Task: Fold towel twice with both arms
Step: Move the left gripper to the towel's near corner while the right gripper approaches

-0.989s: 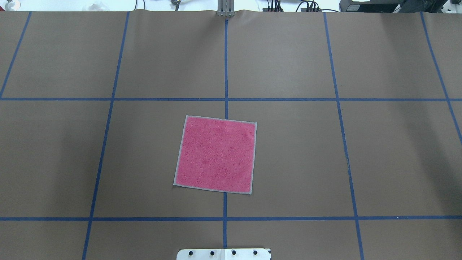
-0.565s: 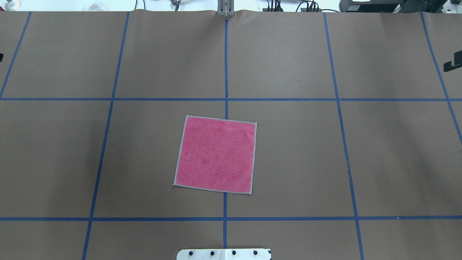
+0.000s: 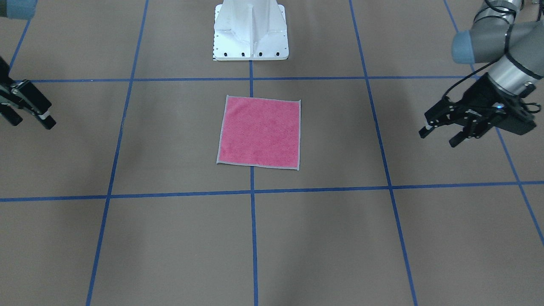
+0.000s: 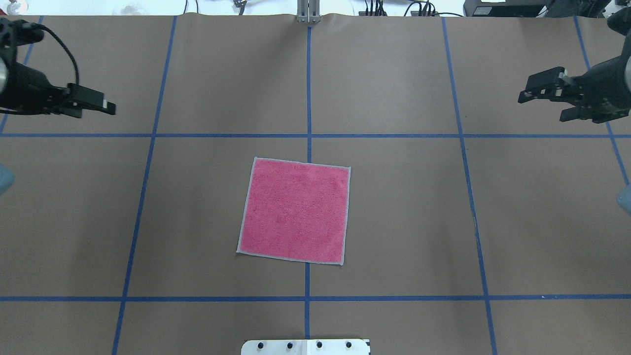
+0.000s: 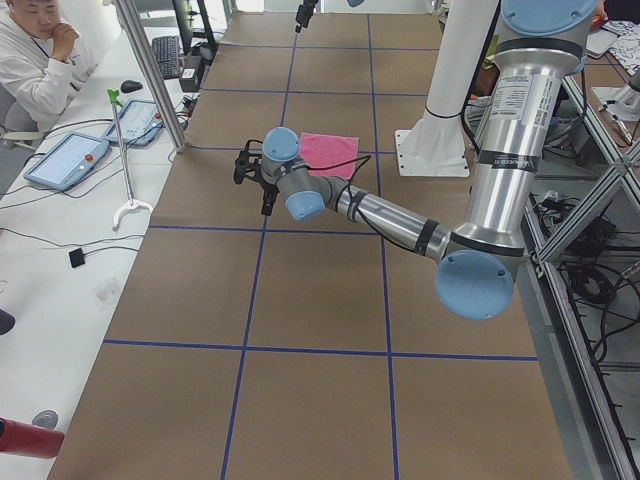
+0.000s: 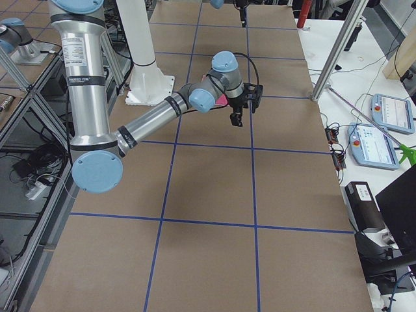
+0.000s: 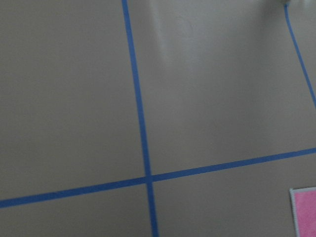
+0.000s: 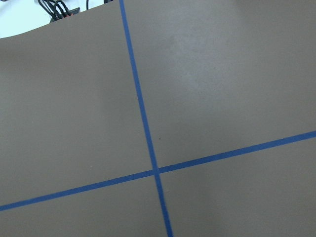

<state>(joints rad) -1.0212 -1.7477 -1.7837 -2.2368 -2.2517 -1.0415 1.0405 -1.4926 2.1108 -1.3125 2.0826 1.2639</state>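
Observation:
The towel (image 4: 295, 211) lies flat and unfolded, pink face up with a light grey border, at the middle of the table; it also shows in the front-facing view (image 3: 259, 131) and the exterior left view (image 5: 330, 152). Only its corner shows in the left wrist view (image 7: 306, 212). My left gripper (image 4: 101, 107) is open and empty above the table, far to the towel's left and beyond it (image 3: 437, 138). My right gripper (image 4: 542, 106) is open and empty, far to the towel's right and beyond it (image 3: 32, 123). Neither touches the towel.
The brown table cover carries a grid of blue tape lines (image 4: 309, 93). The white bolted pedestal (image 3: 250, 29) stands at the robot's edge, close to the towel. An operator (image 5: 40, 60) sits at a side desk with tablets (image 5: 65, 160).
Both grippers have come into the overhead view from its left and right edges and moved inward. The towel has not moved.

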